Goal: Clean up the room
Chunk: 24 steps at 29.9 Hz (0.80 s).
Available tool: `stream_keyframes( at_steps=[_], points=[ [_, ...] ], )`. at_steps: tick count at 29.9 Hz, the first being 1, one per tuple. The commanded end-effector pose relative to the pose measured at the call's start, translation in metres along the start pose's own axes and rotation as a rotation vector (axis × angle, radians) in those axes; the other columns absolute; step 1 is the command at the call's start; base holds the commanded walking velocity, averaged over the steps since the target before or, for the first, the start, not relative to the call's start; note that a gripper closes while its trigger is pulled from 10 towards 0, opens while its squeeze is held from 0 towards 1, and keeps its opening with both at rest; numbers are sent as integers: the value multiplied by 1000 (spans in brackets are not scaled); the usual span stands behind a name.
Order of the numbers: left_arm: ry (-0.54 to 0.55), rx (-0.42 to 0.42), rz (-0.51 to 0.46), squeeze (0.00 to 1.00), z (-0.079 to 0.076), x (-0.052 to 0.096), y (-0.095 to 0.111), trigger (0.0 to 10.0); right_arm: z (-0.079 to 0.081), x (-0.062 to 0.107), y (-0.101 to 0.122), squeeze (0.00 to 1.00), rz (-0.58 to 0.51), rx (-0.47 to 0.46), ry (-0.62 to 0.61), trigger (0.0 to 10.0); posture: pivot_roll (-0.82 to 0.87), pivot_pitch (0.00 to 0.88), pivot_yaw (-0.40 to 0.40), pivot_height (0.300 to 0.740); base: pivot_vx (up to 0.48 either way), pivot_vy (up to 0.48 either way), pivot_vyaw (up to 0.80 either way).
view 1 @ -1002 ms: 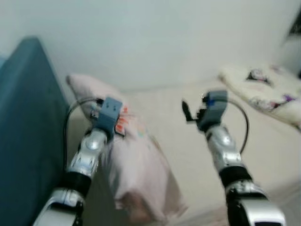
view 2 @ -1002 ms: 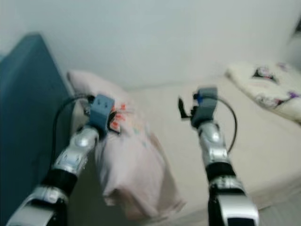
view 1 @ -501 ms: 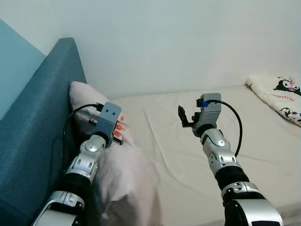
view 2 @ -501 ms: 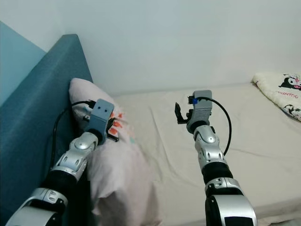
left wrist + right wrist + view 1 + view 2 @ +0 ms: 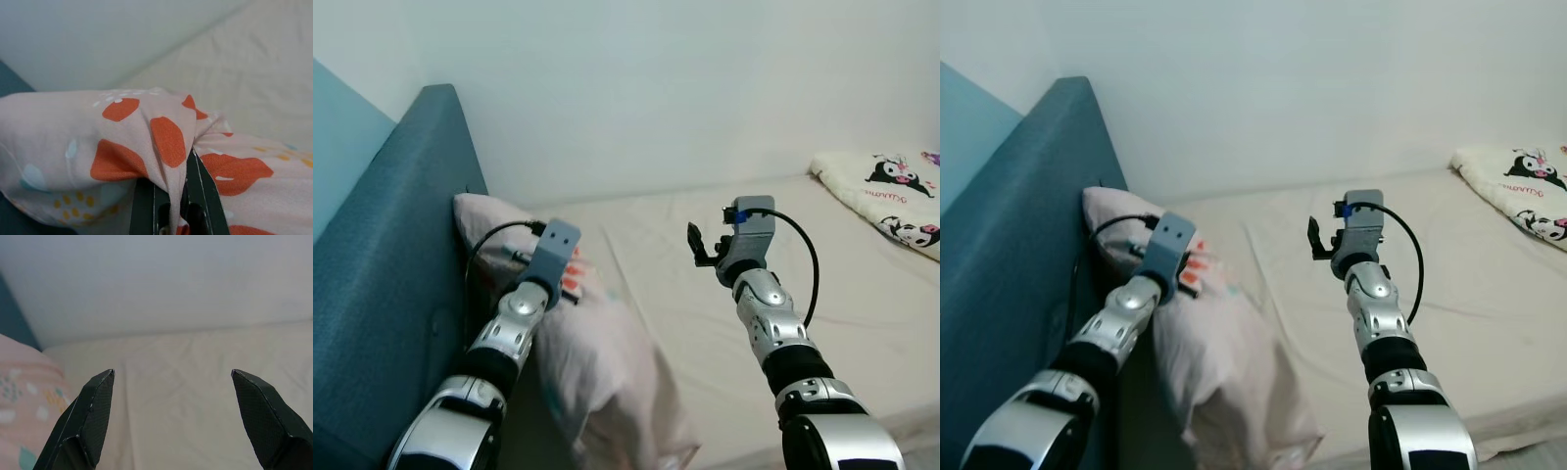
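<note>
So the left gripper [image 5: 178, 205] has its fingers pinched tight on a fold of the pink pillow [image 5: 607, 362], which sits at the head end of the bed [image 5: 862, 294] right against the blue headboard [image 5: 391, 264]. The right gripper [image 5: 173, 421] hovers above the mattress with fingers spread wide, holding nothing. Further back there's a white cartoon-print blanket [image 5: 886, 191] by the wall [image 5: 636, 88]. My take: that pinch is only on thin cover fabric, so move slow, and probably bring the free gripper over to support the far end.
</note>
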<state>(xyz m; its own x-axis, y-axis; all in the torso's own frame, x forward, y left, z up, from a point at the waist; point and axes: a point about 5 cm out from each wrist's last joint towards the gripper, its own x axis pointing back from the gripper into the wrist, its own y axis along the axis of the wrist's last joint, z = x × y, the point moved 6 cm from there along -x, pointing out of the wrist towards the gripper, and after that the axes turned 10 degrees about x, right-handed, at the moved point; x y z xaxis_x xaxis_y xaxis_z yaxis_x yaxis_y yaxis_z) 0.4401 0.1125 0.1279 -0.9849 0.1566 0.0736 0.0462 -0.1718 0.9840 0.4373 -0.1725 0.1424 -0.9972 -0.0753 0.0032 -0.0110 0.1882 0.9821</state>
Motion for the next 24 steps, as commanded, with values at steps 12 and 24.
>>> stream_keyframes(
  at_steps=[12,24],
  points=[
    [-31,-527,90,0,-3,11,-47,10000,-12,31,-31,0,81,24,-47,10000,-206,110,72,740,0,0,0],
    [132,-639,319,0,56,29,-86,10000,-20,53,-33,0,108,26,-77,10000,-264,206,78,740,0,0,0]
  ],
)
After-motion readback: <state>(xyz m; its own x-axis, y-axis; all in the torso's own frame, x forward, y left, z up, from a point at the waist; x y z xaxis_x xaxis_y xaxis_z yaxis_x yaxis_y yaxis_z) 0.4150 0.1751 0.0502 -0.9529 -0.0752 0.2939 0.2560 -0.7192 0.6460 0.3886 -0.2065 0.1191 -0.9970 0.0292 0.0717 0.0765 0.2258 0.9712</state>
